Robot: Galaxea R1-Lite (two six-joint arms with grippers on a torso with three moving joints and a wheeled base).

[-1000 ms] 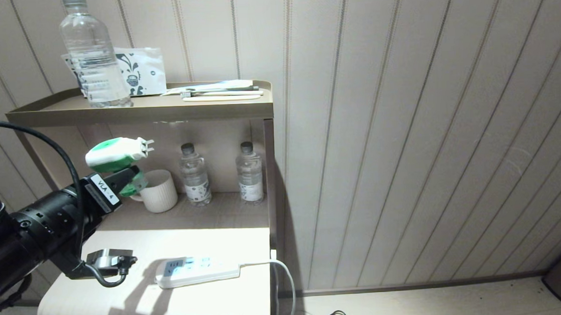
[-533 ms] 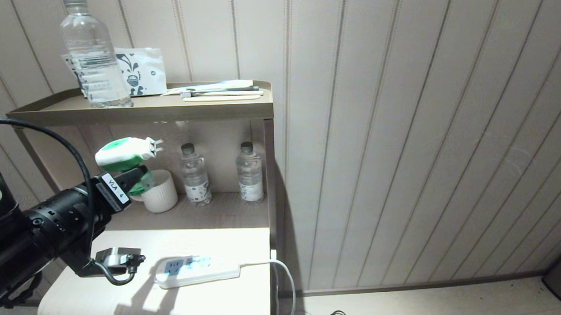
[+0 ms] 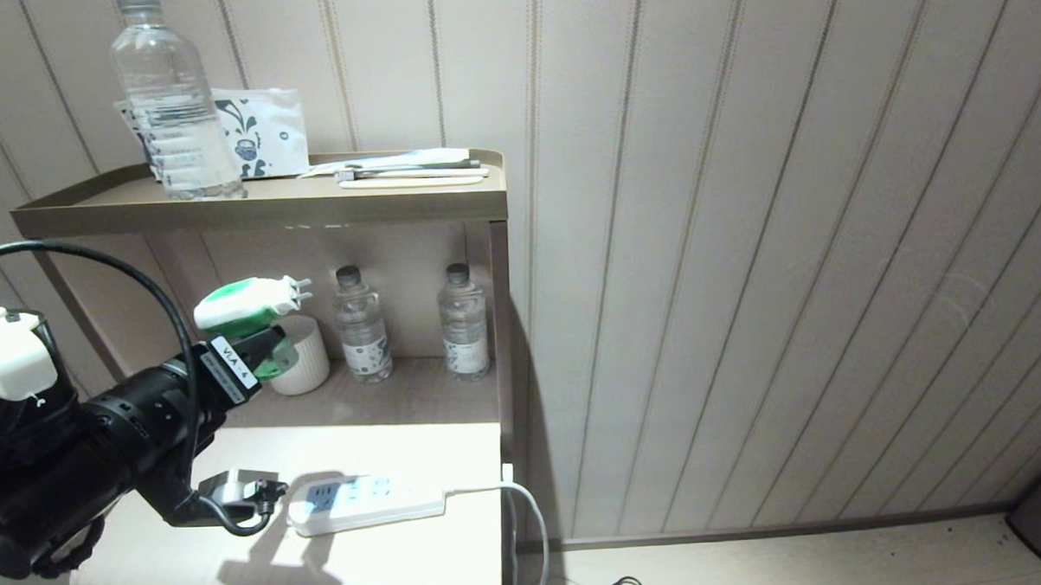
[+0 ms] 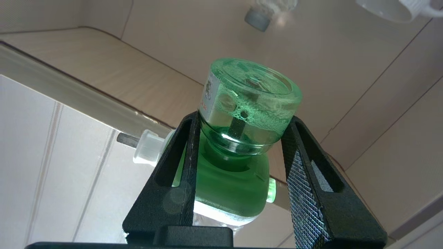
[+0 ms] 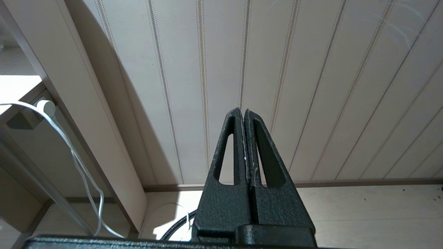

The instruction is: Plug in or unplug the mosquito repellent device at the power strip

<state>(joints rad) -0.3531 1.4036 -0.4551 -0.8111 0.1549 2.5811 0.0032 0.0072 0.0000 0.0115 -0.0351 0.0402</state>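
Observation:
My left gripper [image 3: 263,349] is shut on the mosquito repellent device [image 3: 248,306], holding it in the air by its translucent green bottle [image 4: 247,107]. The white-and-green head is uppermost and its two metal prongs [image 3: 302,287] point right, toward the small bottles. The device hangs above the cabinet's lower surface, up and left of the power strip [image 3: 368,501], which lies flat with its white cable [image 3: 528,517] running off the right edge. My right gripper [image 5: 243,112] is shut with nothing in it, parked off to the side facing the panelled wall.
A ribbed white cup [image 3: 308,365] stands just behind the held device. Two small water bottles [image 3: 361,324] [image 3: 463,320] stand at the back of the niche. A large water bottle [image 3: 172,105], a printed packet and flat items sit on the top shelf [image 3: 258,211].
The left arm has carried the device to the right and slightly down, nearer the cup and the small bottles. Its grip is unchanged; the power strip has not moved.

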